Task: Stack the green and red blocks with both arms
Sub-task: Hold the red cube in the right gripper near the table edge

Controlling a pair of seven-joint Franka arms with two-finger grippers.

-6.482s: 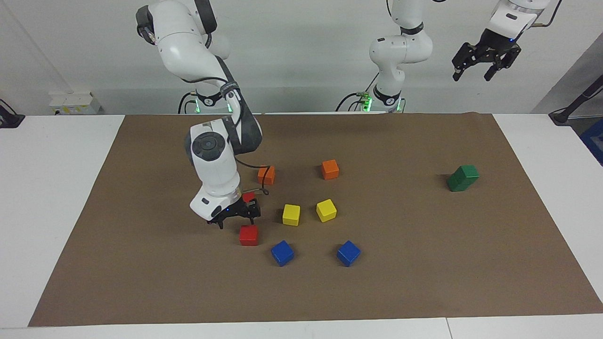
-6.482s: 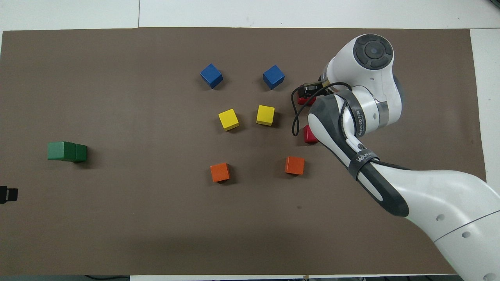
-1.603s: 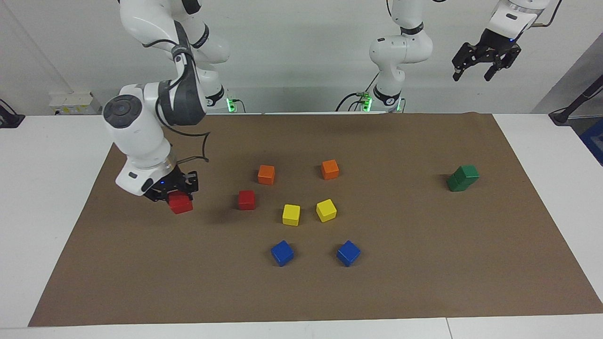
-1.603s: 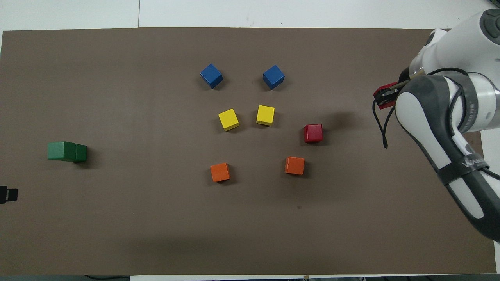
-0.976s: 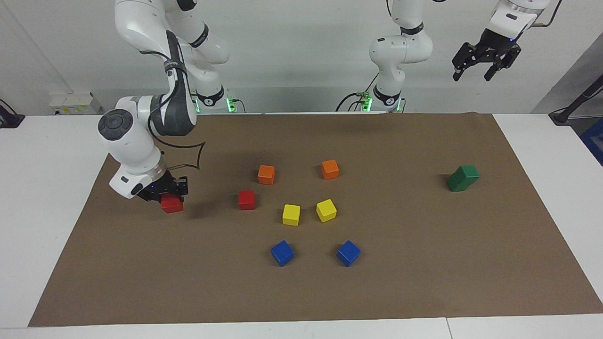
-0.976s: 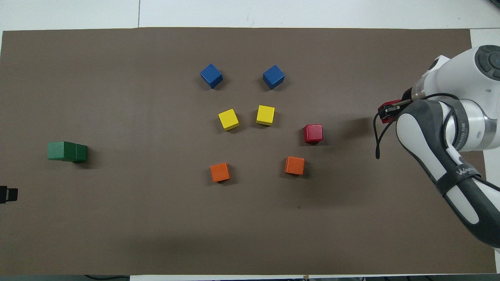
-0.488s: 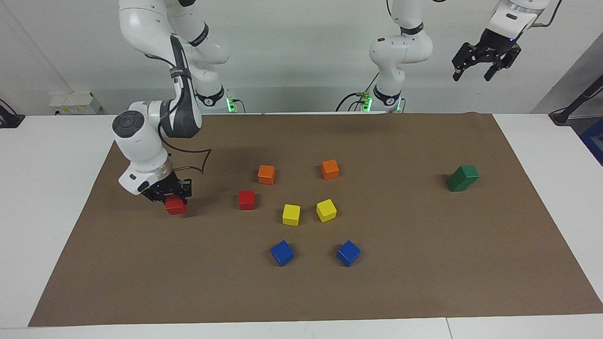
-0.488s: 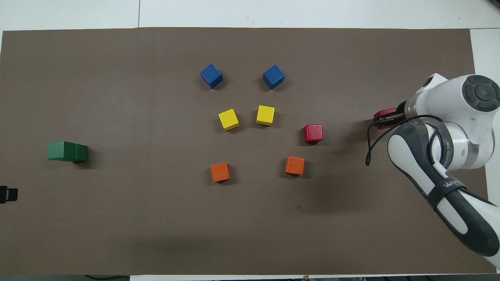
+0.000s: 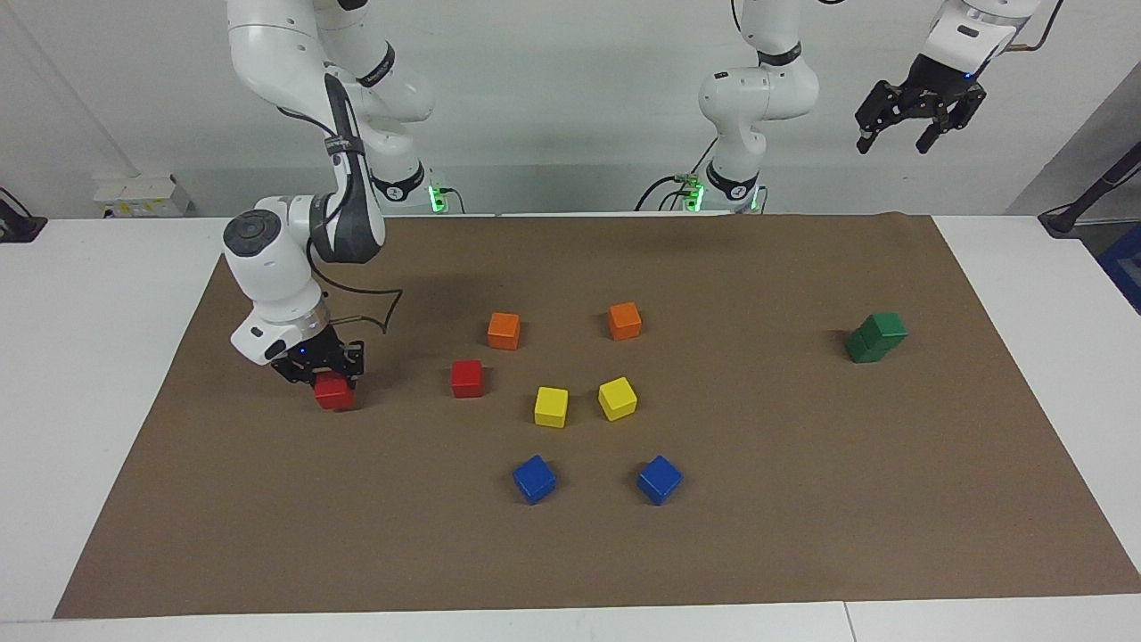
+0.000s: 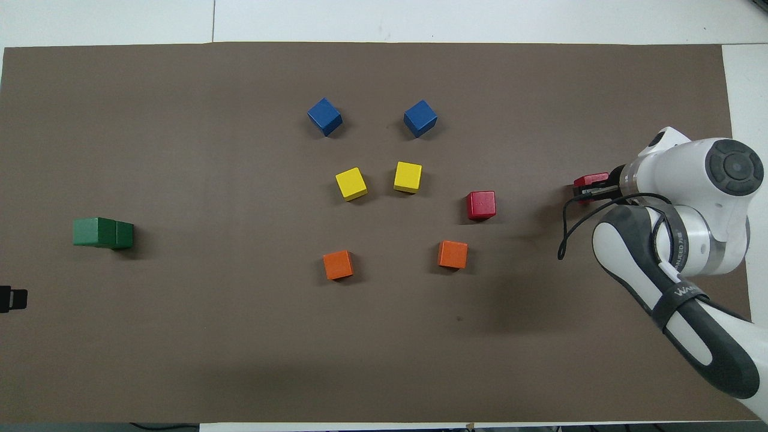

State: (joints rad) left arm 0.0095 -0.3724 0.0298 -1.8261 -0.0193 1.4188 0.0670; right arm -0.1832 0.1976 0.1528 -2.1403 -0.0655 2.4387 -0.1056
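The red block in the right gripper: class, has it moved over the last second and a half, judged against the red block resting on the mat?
Yes, slightly. The held red block has sunk toward the mat, staying toward the right arm's end from the resting red block.

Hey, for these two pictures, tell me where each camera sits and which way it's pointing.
Facing view: high across the table, looking at both robots; shows both arms in part, the left gripper raised and open, the right gripper shut on a red block.
Overhead view: above the robots' end, looking steeply down; only the right arm shows, with the right gripper.
Shared: the held red block, the free red block and the green stack, mirrored.
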